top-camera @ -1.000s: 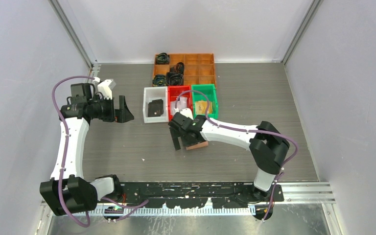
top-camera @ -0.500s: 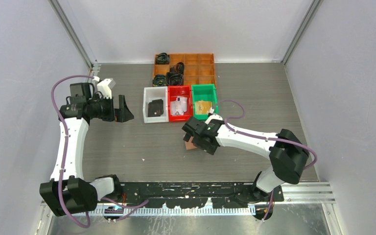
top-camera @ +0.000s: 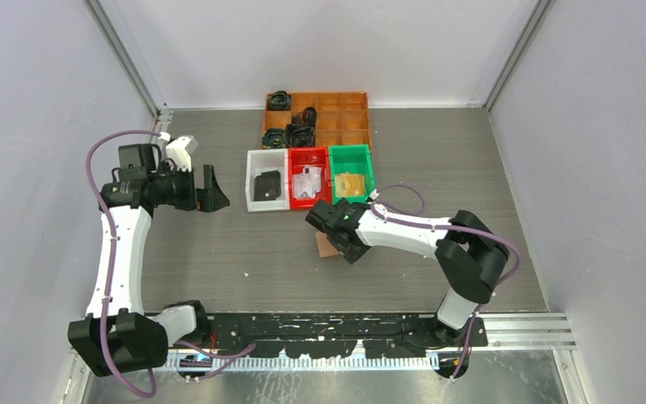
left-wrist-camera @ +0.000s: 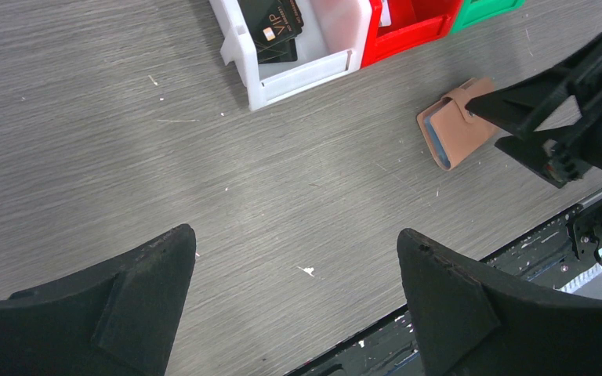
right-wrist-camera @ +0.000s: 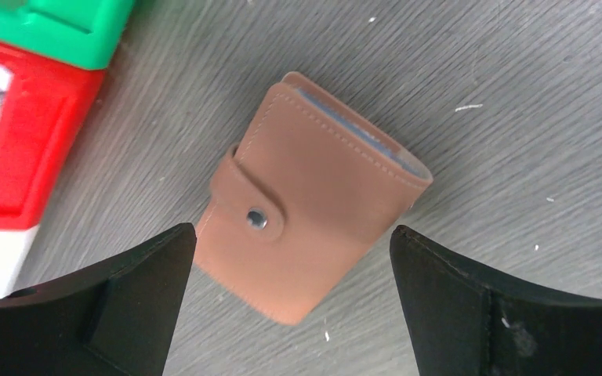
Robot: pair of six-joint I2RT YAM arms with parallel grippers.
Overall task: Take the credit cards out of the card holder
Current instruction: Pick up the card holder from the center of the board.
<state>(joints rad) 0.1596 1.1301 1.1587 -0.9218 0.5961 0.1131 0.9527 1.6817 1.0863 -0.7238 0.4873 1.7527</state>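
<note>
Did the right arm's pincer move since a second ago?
Yes. The right pincer swung rightward and back, toward the green bin, across the card holder; it's open.

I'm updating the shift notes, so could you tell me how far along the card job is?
Still under way: a black card in the white bin, others in the red bin and green bin. In hand: nothing; right gripper open above the card holder, snapped shut on the table. Left to do: the card holder.

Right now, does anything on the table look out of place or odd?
Nothing looks damaged or spilled. The card holder lies snapped shut and skewed on the table, and a black card sits in the white bin.
</note>
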